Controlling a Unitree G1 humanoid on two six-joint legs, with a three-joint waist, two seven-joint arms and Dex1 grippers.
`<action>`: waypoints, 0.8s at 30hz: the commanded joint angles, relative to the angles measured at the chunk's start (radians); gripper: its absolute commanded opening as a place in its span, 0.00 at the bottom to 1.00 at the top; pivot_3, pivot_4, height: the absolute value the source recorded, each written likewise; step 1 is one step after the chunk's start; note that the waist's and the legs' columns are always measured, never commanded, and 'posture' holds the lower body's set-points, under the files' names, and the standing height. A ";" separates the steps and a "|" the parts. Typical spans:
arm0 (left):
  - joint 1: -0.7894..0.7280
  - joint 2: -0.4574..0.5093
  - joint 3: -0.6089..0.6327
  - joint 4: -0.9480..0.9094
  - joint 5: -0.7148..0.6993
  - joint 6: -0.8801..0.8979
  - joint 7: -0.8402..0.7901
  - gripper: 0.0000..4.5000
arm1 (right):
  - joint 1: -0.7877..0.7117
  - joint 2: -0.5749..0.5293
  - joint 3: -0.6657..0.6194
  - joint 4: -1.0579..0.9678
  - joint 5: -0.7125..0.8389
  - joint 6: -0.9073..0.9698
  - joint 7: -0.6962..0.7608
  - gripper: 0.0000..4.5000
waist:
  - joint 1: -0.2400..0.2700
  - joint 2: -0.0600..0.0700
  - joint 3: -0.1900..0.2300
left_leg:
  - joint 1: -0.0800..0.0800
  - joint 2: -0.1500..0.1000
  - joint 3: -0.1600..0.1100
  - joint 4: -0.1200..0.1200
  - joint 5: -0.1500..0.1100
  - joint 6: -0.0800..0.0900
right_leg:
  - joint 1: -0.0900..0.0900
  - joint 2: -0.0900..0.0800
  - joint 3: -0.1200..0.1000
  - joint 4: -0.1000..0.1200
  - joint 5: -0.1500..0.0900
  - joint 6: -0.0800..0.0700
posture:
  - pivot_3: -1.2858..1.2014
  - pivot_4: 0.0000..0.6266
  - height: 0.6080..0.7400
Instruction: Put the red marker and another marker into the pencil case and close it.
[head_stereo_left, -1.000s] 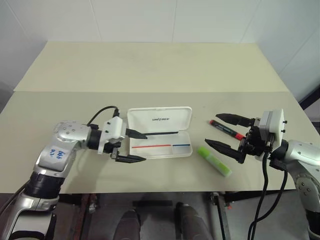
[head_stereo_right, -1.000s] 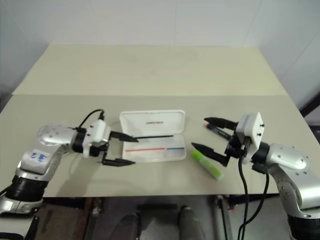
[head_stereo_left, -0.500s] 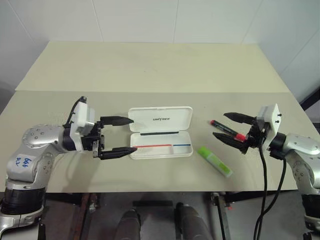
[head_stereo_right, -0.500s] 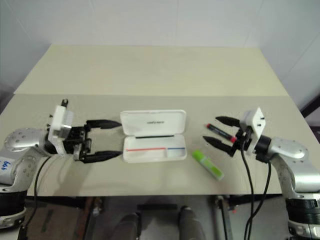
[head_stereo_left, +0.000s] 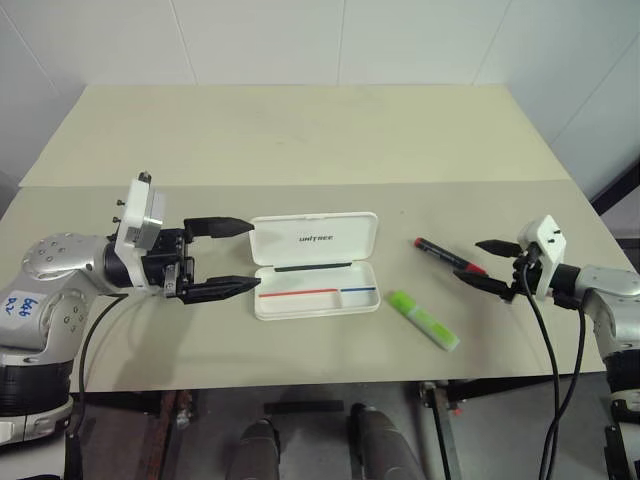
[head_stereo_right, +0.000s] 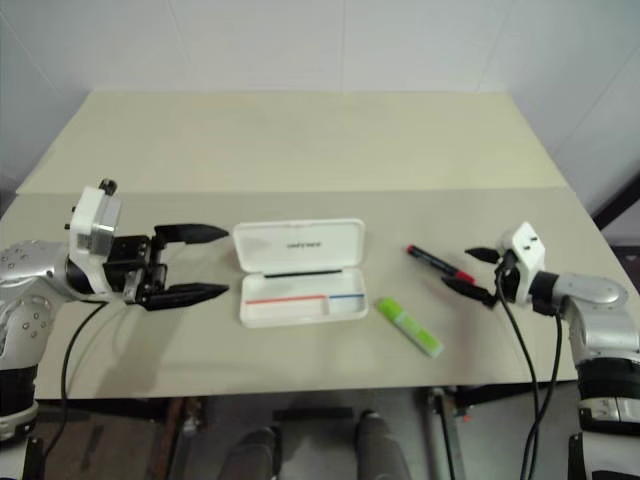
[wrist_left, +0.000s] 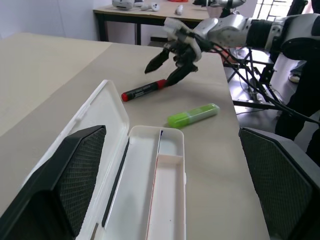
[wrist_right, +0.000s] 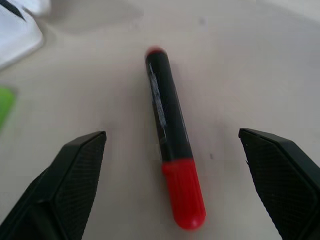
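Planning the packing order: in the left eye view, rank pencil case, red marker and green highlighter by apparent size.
1. pencil case, clearly largest.
2. red marker and green highlighter: similar length; the highlighter is thicker, the marker slimmer, so no firm ranking.

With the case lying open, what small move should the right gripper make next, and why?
Probably ease the right gripper forward until its open fingers straddle the red marker, then close. The marker lies on the table just ahead, lined up between the fingers, untouched, and the pencil case is open.

In the right wrist view, the white hard-plastic pencil case (wrist_right: 17, 30) and lime-green chunky highlighter (wrist_right: 5, 107) are cut off by the picture's edge.
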 joint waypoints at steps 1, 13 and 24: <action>-0.025 0.005 -0.005 -0.022 -0.008 -0.003 0.003 0.99 | -0.046 0.012 -0.002 0.098 -0.030 -0.060 0.002 1.00 | 0.000 0.000 0.000 | 0.000 0.000 0.000 0.000 0.000 0.000 | 0.000 0.000 0.000 0.000 0.000 0.001 | 0.52 0.24 1.00; -0.054 -0.004 -0.024 -0.022 -0.004 -0.011 0.020 1.00 | -0.115 0.069 0.018 0.272 -0.091 -0.142 0.006 0.55 | -0.024 0.000 0.000 | 0.002 0.000 0.000 0.000 0.000 -0.001 | 0.002 0.000 0.000 0.003 0.002 0.003 | 0.52 0.24 1.00; -0.006 0.003 -0.017 0.007 0.025 -0.068 -0.009 1.00 | -0.087 0.055 0.010 0.144 -0.078 -0.159 0.053 0.12 | -0.026 0.000 0.000 | 0.002 0.000 0.000 0.000 0.000 -0.001 | 0.001 0.000 0.000 0.003 0.002 0.004 | 0.52 0.24 1.00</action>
